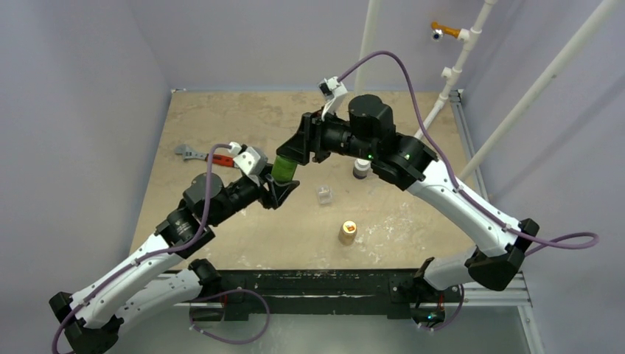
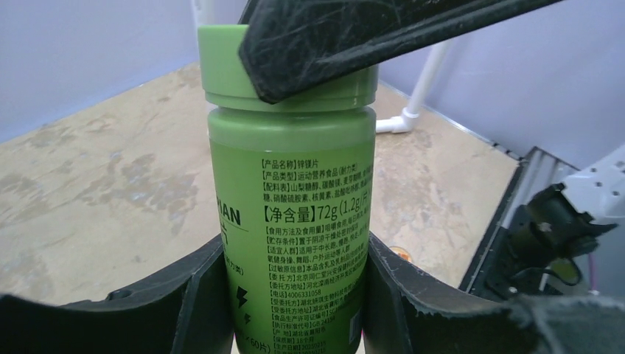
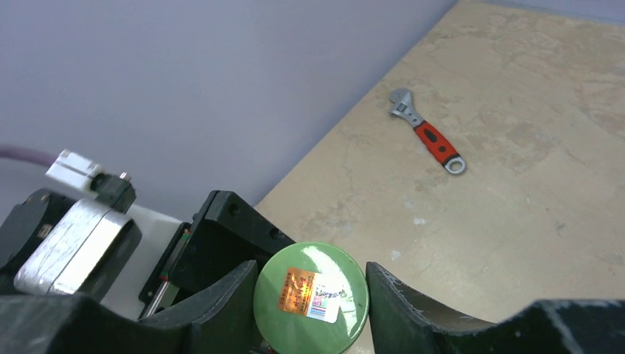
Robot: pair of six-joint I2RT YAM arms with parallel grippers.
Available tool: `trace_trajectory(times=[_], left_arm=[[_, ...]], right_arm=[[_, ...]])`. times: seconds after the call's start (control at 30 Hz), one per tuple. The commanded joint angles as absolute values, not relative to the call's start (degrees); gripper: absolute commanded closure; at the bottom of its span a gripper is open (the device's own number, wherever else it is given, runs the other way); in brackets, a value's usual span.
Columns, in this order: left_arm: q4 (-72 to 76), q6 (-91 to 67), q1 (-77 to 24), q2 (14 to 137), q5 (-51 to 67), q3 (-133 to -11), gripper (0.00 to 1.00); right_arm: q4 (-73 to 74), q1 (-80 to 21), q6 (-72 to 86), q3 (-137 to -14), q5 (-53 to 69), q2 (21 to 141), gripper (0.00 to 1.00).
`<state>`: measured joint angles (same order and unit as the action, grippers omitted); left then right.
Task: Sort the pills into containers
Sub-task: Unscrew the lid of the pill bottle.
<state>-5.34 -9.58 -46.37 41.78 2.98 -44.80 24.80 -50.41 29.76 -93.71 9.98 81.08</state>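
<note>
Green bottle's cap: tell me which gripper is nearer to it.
Right. The right gripper has its fingers closed on either side of the cap; the left gripper clamps the green bottle lower down, around its labelled body.

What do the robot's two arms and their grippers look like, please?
The left arm and right arm have white link shells with black joints and black bases. Purple cables loop along each of them. Small green lights glow on the right arm. The left gripper and right gripper have broad, scuffed black fingers. A white-and-silver camera block sits at each wrist.
</note>
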Motion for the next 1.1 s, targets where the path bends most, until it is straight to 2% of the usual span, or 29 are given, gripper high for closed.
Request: trace_trajectory(times=[0.0, 0.2, 0.5, 0.9, 1.07], left_arm=[[-2.33, -12.39, -46.26, 39.56, 19.18, -48.27, 1.0], [-1.23, -15.19, -46.23, 38.21, 29.49, -50.18, 1.0], [7.4, -21.2, -46.17, 38.25, 39.53, -49.75, 1.0], [16.63, -26.76, -46.06, 37.41, 47.13, -48.5, 1.0], [15.88, -26.08, -46.06, 36.98, 46.6, -48.62, 1.0]], right_arm=[[13.4, -46.06, 23.58, -92.7, 23.56, 77.28, 0.81], [6.13, -44.98, 22.77, -91.54, 39.14, 76.03, 0.82], [-5.9, -44.56, 28.79, -90.37, 53.47, 76.7, 0.83], [-16.84, -44.18, 35.77, -89.71, 61.93, 78.1, 0.86], [-17.88, -44.16, 37.18, -89.8, 62.11, 78.65, 0.83]])
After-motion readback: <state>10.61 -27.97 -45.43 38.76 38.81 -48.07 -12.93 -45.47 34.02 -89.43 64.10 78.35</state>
